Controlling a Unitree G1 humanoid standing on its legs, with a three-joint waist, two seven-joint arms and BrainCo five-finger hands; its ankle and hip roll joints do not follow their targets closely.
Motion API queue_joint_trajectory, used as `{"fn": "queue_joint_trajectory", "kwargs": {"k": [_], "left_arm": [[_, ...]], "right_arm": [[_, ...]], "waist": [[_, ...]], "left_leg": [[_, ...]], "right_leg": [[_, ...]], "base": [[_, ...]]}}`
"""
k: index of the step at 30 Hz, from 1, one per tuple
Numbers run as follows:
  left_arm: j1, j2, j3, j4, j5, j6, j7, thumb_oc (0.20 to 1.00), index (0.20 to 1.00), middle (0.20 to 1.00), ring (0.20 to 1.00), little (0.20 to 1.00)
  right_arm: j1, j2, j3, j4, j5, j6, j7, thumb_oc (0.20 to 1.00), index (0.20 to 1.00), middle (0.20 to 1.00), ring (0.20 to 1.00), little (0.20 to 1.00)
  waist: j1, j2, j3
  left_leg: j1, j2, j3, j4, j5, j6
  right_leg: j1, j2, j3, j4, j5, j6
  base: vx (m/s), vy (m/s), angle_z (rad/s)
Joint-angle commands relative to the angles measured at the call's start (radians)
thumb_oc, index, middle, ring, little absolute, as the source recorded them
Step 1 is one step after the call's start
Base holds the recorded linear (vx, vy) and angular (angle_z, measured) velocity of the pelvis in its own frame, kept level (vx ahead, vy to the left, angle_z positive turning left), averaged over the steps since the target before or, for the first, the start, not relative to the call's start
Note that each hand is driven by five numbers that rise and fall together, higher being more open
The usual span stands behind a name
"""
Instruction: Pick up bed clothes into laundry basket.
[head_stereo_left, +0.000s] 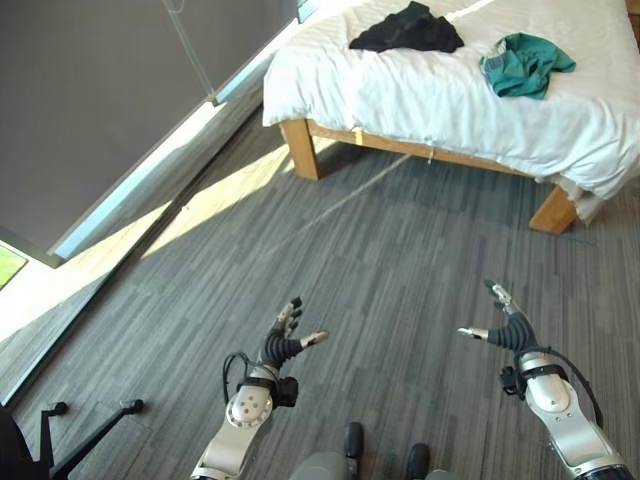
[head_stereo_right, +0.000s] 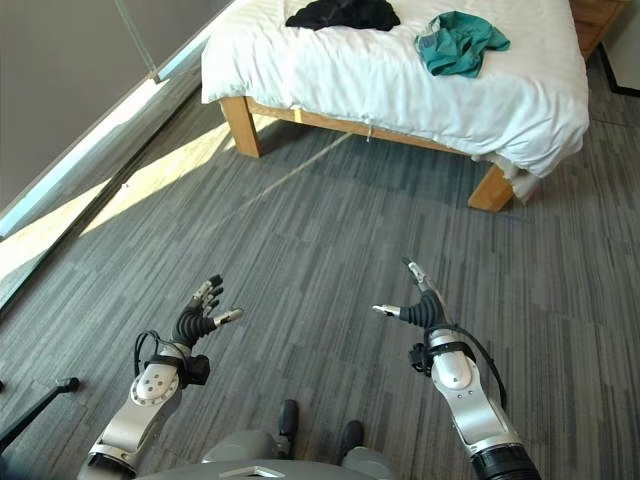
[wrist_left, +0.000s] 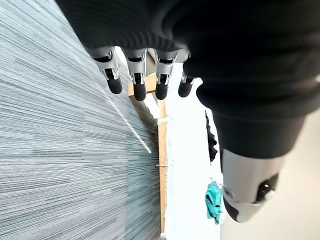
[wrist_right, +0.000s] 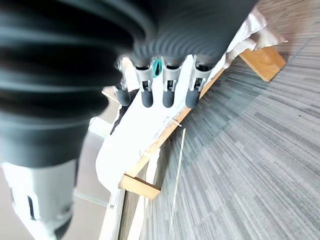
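A wooden-framed bed (head_stereo_left: 310, 150) with a white duvet (head_stereo_left: 450, 100) stands at the 12 to 1 o'clock side of the head view, well apart from both hands. Two garments lie on the duvet: a black garment (head_stereo_left: 408, 30) toward 12 o'clock and a teal garment (head_stereo_left: 524, 64) just to its 3 o'clock side, the two near each other but not touching. Both are crumpled.

The left hand (head_stereo_left: 283, 340) hangs over the grey striped carpet (head_stereo_left: 380, 260) at about 7 o'clock, fingers spread and nearly straight, thumb held apart, holding nothing. In the left wrist view its dark-tipped fingers (wrist_left: 137, 85) point out toward the bed, with the teal garment (wrist_left: 214, 201) and black garment (wrist_left: 211, 141) visible far past them.

The right hand (head_stereo_left: 505, 325) hangs at about 5 o'clock, also over bare carpet, fingers extended and thumb out to the side, empty. Its fingers (wrist_right: 167, 92) in the right wrist view are straight and aimed at the bed.

A band of sunlight (head_stereo_left: 215, 195) crosses the carpet at 10 o'clock beside a grey wall (head_stereo_left: 100, 90).
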Motion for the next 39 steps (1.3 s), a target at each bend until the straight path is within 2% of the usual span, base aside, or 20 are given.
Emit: {"fn": "queue_joint_trajectory", "kwargs": {"k": [1, 5, 7, 9, 10, 11, 13, 15, 16, 18, 19, 20, 21, 26, 30, 33, 35, 36, 37, 39], "left_arm": [[-0.052, 0.021, -0.017, -0.021, -0.023, -0.076, 0.023, 1.000, 1.000, 1.000, 1.000, 1.000], [-0.095, 0.034, -0.031, -0.014, -0.039, -0.069, 0.030, 1.000, 1.000, 1.000, 1.000, 1.000], [-0.100, 0.045, -0.031, -0.023, -0.049, -0.072, 0.023, 1.000, 1.000, 1.000, 1.000, 1.000], [-0.125, 0.043, -0.048, -0.028, -0.077, -0.073, 0.029, 1.000, 1.000, 1.000, 1.000, 1.000], [-0.117, 0.017, -0.043, -0.023, -0.196, -0.072, 0.028, 1.000, 1.000, 1.000, 1.000, 1.000], [-0.100, 0.007, -0.040, -0.029, -0.213, -0.070, 0.015, 1.000, 1.000, 1.000, 1.000, 1.000], [-0.071, 0.004, -0.038, -0.033, -0.203, -0.067, -0.007, 1.000, 1.000, 1.000, 1.000, 1.000], [-0.066, 0.014, -0.030, -0.031, -0.193, -0.063, -0.013, 1.000, 1.000, 1.000, 1.000, 1.000], [-0.071, 0.025, -0.042, -0.031, -0.183, -0.062, -0.028, 1.000, 1.000, 1.000, 1.000, 1.000], [-0.095, 0.044, -0.064, -0.014, -0.169, -0.061, -0.034, 1.000, 1.000, 1.000, 1.000, 1.000], [-0.107, 0.053, -0.075, -0.013, -0.164, -0.060, -0.040, 1.000, 1.000, 1.000, 1.000, 1.000], [-0.145, 0.076, -0.095, -0.032, -0.150, -0.071, -0.029, 1.000, 1.000, 1.000, 1.000, 1.000], [-0.162, 0.076, -0.102, -0.029, -0.147, -0.072, -0.022, 1.000, 1.000, 1.000, 1.000, 1.000], [-0.188, 0.065, -0.108, -0.032, -0.144, -0.079, -0.019, 1.000, 1.000, 1.000, 1.000, 1.000], [-0.199, 0.056, -0.078, -0.004, -0.117, -0.086, -0.037, 1.000, 1.000, 1.000, 1.000, 1.000], [-0.172, 0.030, -0.073, -0.006, -0.116, -0.093, -0.032, 1.000, 1.000, 1.000, 1.000, 1.000], [-0.159, 0.016, -0.068, -0.012, -0.144, -0.093, -0.011, 1.000, 1.000, 1.000, 1.000, 1.000], [-0.162, 0.016, -0.069, -0.012, -0.144, -0.092, -0.010, 1.000, 1.000, 1.000, 1.000, 1.000], [-0.155, 0.023, -0.075, -0.023, -0.154, -0.092, 0.034, 1.000, 1.000, 1.000, 1.000, 1.000], [-0.155, 0.023, -0.075, -0.018, -0.163, -0.096, 0.044, 1.000, 1.000, 1.000, 1.000, 1.000]], "right_arm": [[-0.009, -0.057, -0.012, -0.070, 0.010, -0.067, -0.016, 1.000, 1.000, 1.000, 1.000, 1.000], [-0.012, -0.058, -0.019, -0.077, -0.001, -0.060, -0.030, 1.000, 1.000, 1.000, 1.000, 1.000], [-0.011, -0.059, -0.020, -0.088, 0.010, -0.066, -0.031, 1.000, 1.000, 1.000, 1.000, 1.000], [-0.006, -0.056, -0.021, -0.111, 0.026, -0.073, -0.041, 1.000, 1.000, 1.000, 1.000, 1.000], [-0.009, -0.051, -0.018, -0.113, 0.032, -0.055, -0.044, 1.000, 1.000, 1.000, 1.000, 1.000], [-0.019, -0.045, -0.005, -0.116, 0.035, -0.051, -0.036, 1.000, 1.000, 1.000, 1.000, 1.000], [-0.067, -0.046, 0.028, -0.082, 0.015, -0.053, -0.038, 1.000, 1.000, 1.000, 1.000, 1.000], [-0.074, -0.050, 0.034, -0.076, -0.002, -0.052, -0.025, 1.000, 1.000, 1.000, 1.000, 1.000], [-0.063, -0.028, 0.049, -0.087, -0.030, -0.061, -0.016, 1.000, 1.000, 1.000, 1.000, 1.000], [-0.068, -0.003, 0.071, -0.076, -0.038, -0.053, -0.008, 1.000, 1.000, 1.000, 1.000, 1.000], [-0.079, 0.001, 0.080, -0.063, -0.044, -0.050, -0.005, 1.000, 1.000, 1.000, 1.000, 1.000], [-0.110, 0.009, 0.094, -0.072, -0.075, -0.040, -0.007, 1.000, 1.000, 1.000, 1.000, 1.000], [-0.114, 0.008, 0.092, -0.074, -0.092, -0.036, -0.014, 1.000, 1.000, 1.000, 1.000, 1.000], [-0.117, 0.004, 0.045, -0.082, -0.081, -0.031, -0.038, 1.000, 1.000, 1.000, 1.000, 1.000], [-0.090, -0.019, -0.033, -0.115, -0.133, -0.013, -0.079, 1.000, 1.000, 1.000, 1.000, 1.000], [-0.040, -0.046, -0.077, -0.130, -0.200, -0.002, -0.101, 1.000, 1.000, 1.000, 1.000, 1.000], [-0.064, -0.093, -0.159, -0.158, -0.308, 0.041, -0.229, 1.000, 1.000, 1.000, 1.000, 1.000], [-0.065, -0.092, -0.160, -0.158, -0.309, 0.042, -0.230, 1.000, 1.000, 1.000, 1.000, 1.000], [-0.170, -0.117, -0.221, -0.152, -0.354, 0.093, -0.387, 1.000, 1.000, 1.000, 1.000, 1.000], [-0.221, -0.133, -0.221, -0.139, -0.366, 0.110, -0.424, 1.000, 1.000, 1.000, 1.000, 1.000]], "waist": [[0.026, -0.017, -0.021], [0.010, -0.026, -0.003], [0.011, -0.040, 0.027], [0.036, -0.036, 0.090], [0.064, -0.054, 0.117], [0.090, -0.039, 0.101], [0.170, -0.039, 0.081], [0.174, -0.050, 0.063], [0.183, -0.076, 0.038], [0.157, -0.101, 0.037], [0.137, -0.095, 0.042], [0.052, -0.020, 0.067], [0.027, -0.010, 0.076], [-0.086, -0.034, 0.076], [-0.146, -0.027, 0.040], [-0.160, -0.001, 0.007], [-0.138, 0.000, 0.027], [-0.143, -0.007, 0.025], [-0.080, -0.050, 0.054], [-0.060, -0.055, 0.057]], "left_leg": [[0.020, 0.098, -0.085, 0.004, -0.044, -0.132], [0.034, 0.114, -0.088, 0.023, -0.058, -0.125], [-0.030, 0.109, -0.061, 0.205, -0.096, -0.137], [-0.205, 0.129, -0.080, 0.550, 0.063, -0.183], [-0.366, 0.085, -0.074, 0.615, 0.051, -0.141], [-0.418, 0.092, -0.045, 0.472, 0.022, -0.127], [-0.438, 0.117, -0.054, 0.077, 0.131, -0.151], [-0.420, 0.116, -0.057, 0.042, 0.128, -0.140], [-0.404, 0.098, -0.059, 0.045, 0.182, -0.109], [-0.337, 0.064, -0.047, 0.044, 0.146, -0.069], [-0.286, 0.066, -0.035, 0.040, 0.115, -0.048], [-0.124, 0.100, -0.060, 0.005, 0.052, -0.024], [-0.081, 0.097, -0.059, 0.004, 0.020, -0.018], [0.115, 0.047, -0.081, 0.004, -0.140, -0.035], [0.289, 0.104, -0.128, 0.004, -0.302, -0.088], [0.321, 0.139, -0.137, 0.094, -0.245, -0.119], [0.139, 0.130, -0.111, 0.521, -0.072, -0.209], [0.123, 0.121, -0.118, 0.531, -0.067, -0.208], [-0.075, 0.173, 0.003, 0.718, -0.098, -0.171], [-0.115, 0.194, 0.045, 0.686, -0.114, -0.160]], "right_leg": [[0.031, -0.064, -0.033, 0.019, -0.040, 0.077], [0.002, -0.042, -0.007, 0.058, -0.055, 0.057], [0.004, -0.040, 0.012, 0.059, -0.064, 0.040], [0.045, -0.018, 0.027, 0.060, -0.085, -0.002], [0.091, -0.015, 0.062, 0.042, -0.120, -0.017], [0.131, -0.004, 0.102, 0.019, -0.162, -0.003], [0.213, -0.015, 0.171, 0.019, -0.236, 0.029], [0.234, -0.016, 0.189, 0.019, -0.254, 0.041], [0.243, -0.031, 0.225, 0.076, -0.215, 0.056], [0.150, -0.048, 0.236, 0.286, -0.121, 0.110], [0.090, -0.052, 0.252, 0.423, 0.006, 0.157], [-0.099, -0.046, 0.212, 0.744, 0.172, 0.184], [-0.143, -0.080, 0.166, 0.800, 0.154, 0.176], [-0.327, -0.095, -0.014, 0.400, 0.053, 0.117], [-0.377, -0.101, -0.054, 0.043, 0.150, 0.139], [-0.315, -0.079, -0.054, 0.048, 0.173, 0.099], [-0.193, -0.050, -0.075, 0.039, 0.113, 0.045], [-0.200, -0.060, -0.080, 0.039, 0.118, 0.044], [-0.107, -0.085, -0.094, 0.022, 0.053, 0.027], [-0.086, -0.090, -0.097, 0.020, 0.038, 0.031]], "base": [[0.00, 0.000, 0.00], [0.05, -0.087, 0.01], [0.02, -0.120, -0.25], [0.18, -0.207, -0.39], [0.61, -0.073, -0.49], [0.99, 0.127, -0.43], [0.90, 0.260, -0.38], [0.58, 0.163, -1.90], [0.72, 0.250, -1.80], [0.58, 0.232, -0.77], [0.82, 0.446, -0.86], [0.85, 0.476, -0.42], [0.89, 0.441, 0.16], [0.73, 0.079, 0.37], [0.80, -0.143, 1.18], [0.69, -0.122, 0.98], [0.57, -0.174, 0.38], [0.46, -0.219, -0.07], [0.30, -0.153, -0.20], [0.44, -0.006, -0.52]]}}
